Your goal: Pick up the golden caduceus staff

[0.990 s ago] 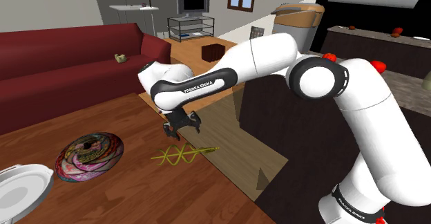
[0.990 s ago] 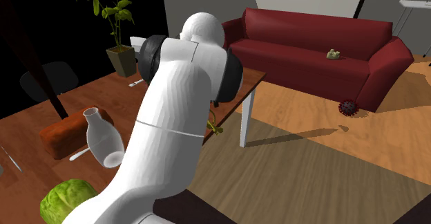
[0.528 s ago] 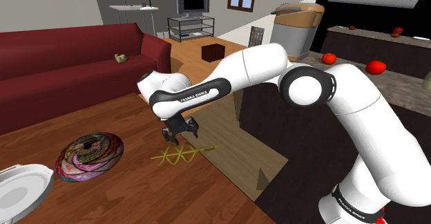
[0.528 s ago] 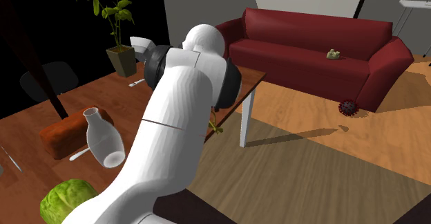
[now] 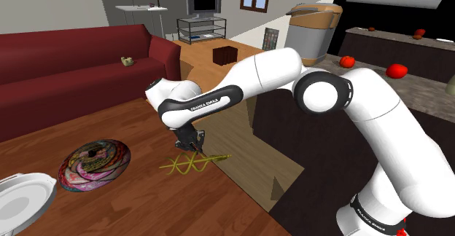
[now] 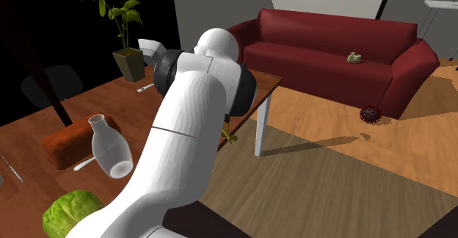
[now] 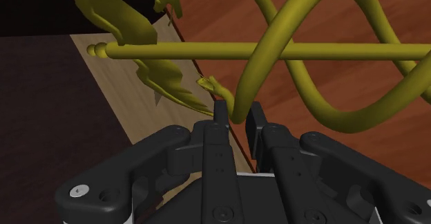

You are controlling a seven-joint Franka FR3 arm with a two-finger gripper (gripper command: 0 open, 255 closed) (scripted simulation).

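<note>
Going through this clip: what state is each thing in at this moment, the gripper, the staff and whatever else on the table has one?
golden caduceus staff: lying flat on the table, not lifted, winged end past the table's edge.
gripper: shut on a coil of the golden caduceus staff.
patterned bowl: resting on the table, apart from the staff.
white bottle: standing upright.

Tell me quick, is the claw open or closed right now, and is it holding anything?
Claw: closed, clasping a snake coil of the golden caduceus staff.
</note>
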